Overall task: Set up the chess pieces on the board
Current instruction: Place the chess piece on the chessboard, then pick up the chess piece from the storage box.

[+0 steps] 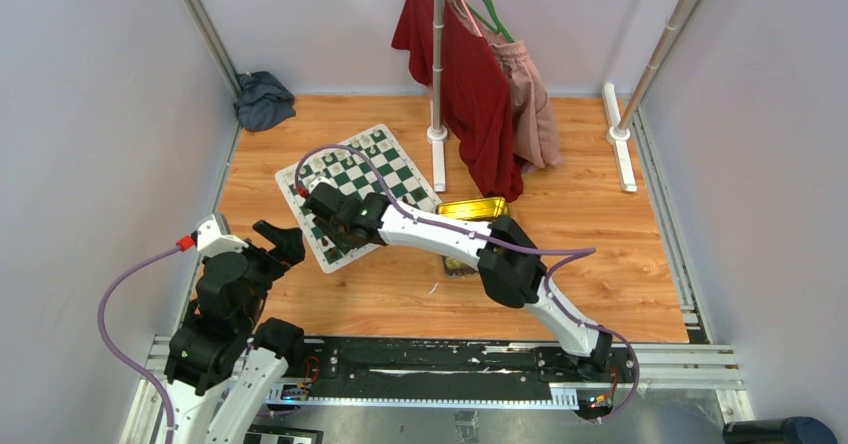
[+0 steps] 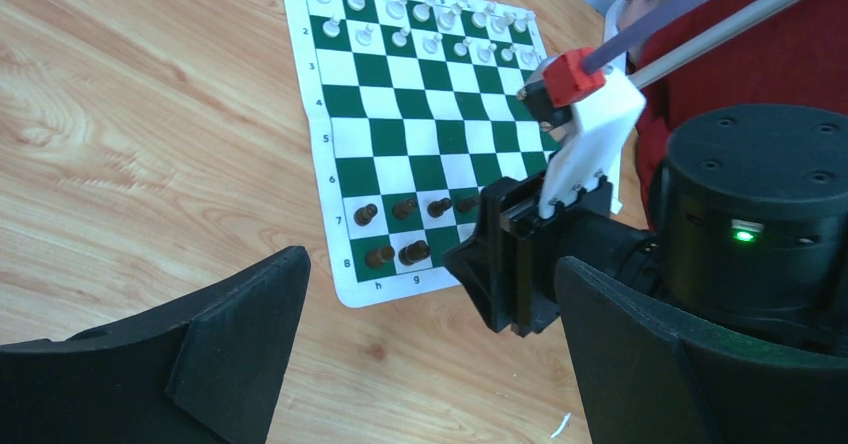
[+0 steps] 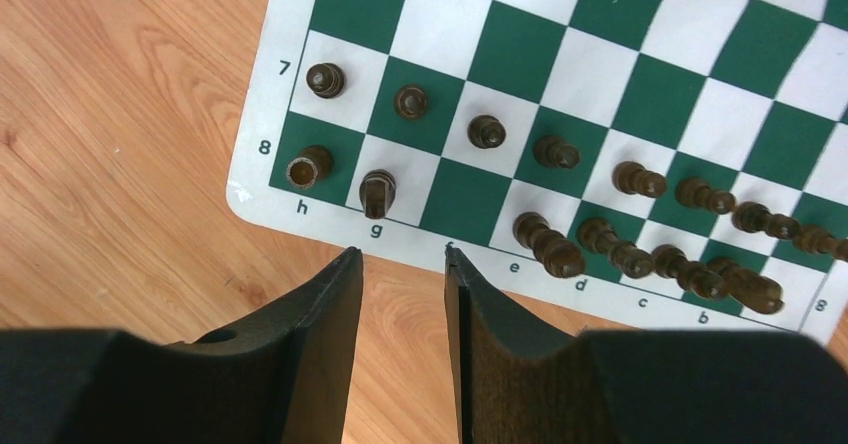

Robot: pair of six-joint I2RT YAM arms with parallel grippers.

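wood-grain table [image 1: 620, 264], smooth matt board [image 3: 520, 54], glossy dark chess pieces [image 3: 487, 131] (plastic or wood, unclear), shiny gold metal tin [image 1: 472, 207].

The board [image 1: 378, 164] lies left of centre in the top view, on the table [image 1: 620, 264], set cornerwise. A tin [image 1: 472, 208] sits just right of its right corner. A stand foot [image 1: 437, 134] is by its upper right edge, with garments [image 1: 475, 94] hung above. A cloth bundle [image 1: 263, 99] is at the table's upper left corner.

Right wrist view: pieces [image 3: 487, 131] stand along ranks 7 and 8. Square f8 [image 3: 465, 204] is bare between g8 and e8. The right gripper [image 3: 400, 254] is directly below it, at the border.

Left wrist view: opposite pieces [image 2: 420, 9] are on ranks 1 and 2, at the top of the frame.
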